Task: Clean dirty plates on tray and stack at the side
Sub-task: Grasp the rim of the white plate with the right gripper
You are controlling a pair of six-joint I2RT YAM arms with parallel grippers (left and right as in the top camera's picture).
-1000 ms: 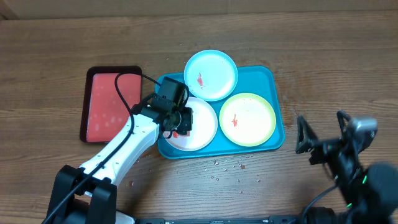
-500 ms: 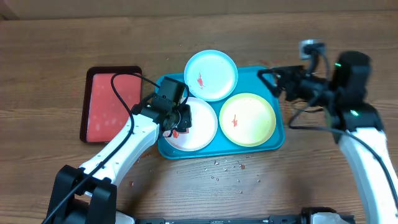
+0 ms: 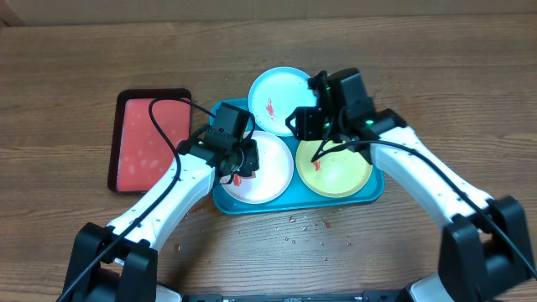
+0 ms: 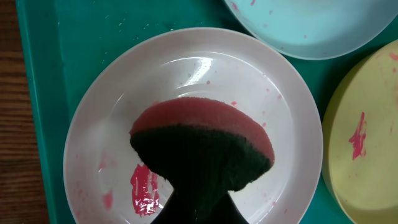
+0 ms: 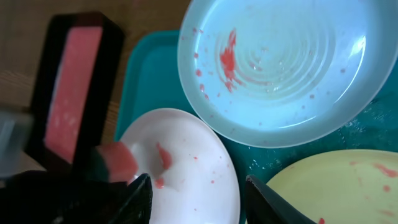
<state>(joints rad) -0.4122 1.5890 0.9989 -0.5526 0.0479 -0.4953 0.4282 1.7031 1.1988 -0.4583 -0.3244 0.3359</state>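
Three plates lie on the turquoise tray (image 3: pixel 375 189): a light blue plate (image 3: pixel 284 99) at the back, a white plate (image 3: pixel 273 172) front left, a yellow-green plate (image 3: pixel 340 168) front right. All carry red smears. My left gripper (image 3: pixel 237 162) is shut on a red sponge with a dark scouring side (image 4: pixel 202 146), held over the white plate (image 4: pixel 186 68) beside a red smear (image 4: pixel 144 186). My right gripper (image 5: pixel 199 193) is open and holds nothing. It hovers over the white plate's right edge (image 5: pixel 211 168), between the light blue plate (image 5: pixel 280 68) and the yellow-green plate (image 5: pixel 336 186).
A smaller red tray with a dark rim (image 3: pixel 151 138) sits left of the turquoise tray. Small crumbs and red specks (image 3: pixel 310 225) dot the wooden table in front of the tray. The left arm's black cable (image 3: pixel 164 126) loops over the red tray.
My right arm has swung in from the table's right side to above the plates, and its jaws have narrowed. The left arm with the sponge has stayed put.
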